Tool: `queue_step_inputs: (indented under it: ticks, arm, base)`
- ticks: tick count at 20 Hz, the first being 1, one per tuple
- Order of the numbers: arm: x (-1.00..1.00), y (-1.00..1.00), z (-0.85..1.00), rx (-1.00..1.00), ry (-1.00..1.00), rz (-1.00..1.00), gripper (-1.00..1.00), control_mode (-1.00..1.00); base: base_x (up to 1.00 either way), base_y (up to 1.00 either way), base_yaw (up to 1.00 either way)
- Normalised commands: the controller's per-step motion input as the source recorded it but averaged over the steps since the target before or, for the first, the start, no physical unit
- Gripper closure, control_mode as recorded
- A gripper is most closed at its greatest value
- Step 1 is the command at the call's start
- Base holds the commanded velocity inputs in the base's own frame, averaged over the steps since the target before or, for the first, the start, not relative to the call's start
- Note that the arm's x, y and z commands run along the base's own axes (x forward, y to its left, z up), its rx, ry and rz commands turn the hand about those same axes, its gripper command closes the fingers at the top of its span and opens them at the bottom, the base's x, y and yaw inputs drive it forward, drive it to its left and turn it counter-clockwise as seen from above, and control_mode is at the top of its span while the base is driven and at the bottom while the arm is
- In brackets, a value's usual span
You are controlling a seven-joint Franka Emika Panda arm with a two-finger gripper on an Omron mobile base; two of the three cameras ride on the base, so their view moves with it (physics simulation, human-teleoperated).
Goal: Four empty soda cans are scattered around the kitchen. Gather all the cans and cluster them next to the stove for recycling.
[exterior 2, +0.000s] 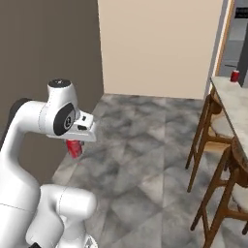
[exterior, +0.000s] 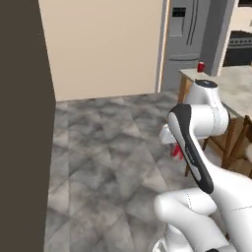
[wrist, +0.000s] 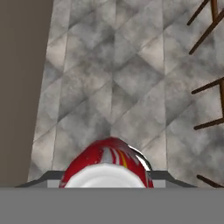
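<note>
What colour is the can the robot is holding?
Red with white streaks, on the held soda can, best in the hand view.

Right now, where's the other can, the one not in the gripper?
The loose can stands at the far end of the counter, right side of the right base view, above the stools.

The arm (exterior: 197, 147) is built of rounded, glossy white links. A long dark grey to black band is set along the side of one link, widening into a curved cap at its upper end. The topmost joint is closed by a dark circular cap ringed in white. In the right base view the arm (exterior 2: 29, 160) is seen with a round grey disc on the side of a joint housing. A small dark marking, possibly a label, sits near the hand.
</note>
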Motion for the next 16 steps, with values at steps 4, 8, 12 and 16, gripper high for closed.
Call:
queue_step_inputs:
  ticks: [4,8,12,16]
  arm:
    - [0.00,0.00,0.00,0.00,0.00,0.00,1.00,1.00]
    - [0.00,0.00,0.00,0.00,0.00,0.00,1.00,1.00]
    - [0.00,0.00,0.00,0.00,0.00,0.00,1.00,1.00]
    - [0.00,0.00,0.00,0.00,0.00,0.00,1.00,1.00]
  base:
    - [1.00,0.12,0.35]
    - [1.00,0.01,0.21]
    - [1.00,-0.11,0.04]
    - [1.00,-0.16,0.00]
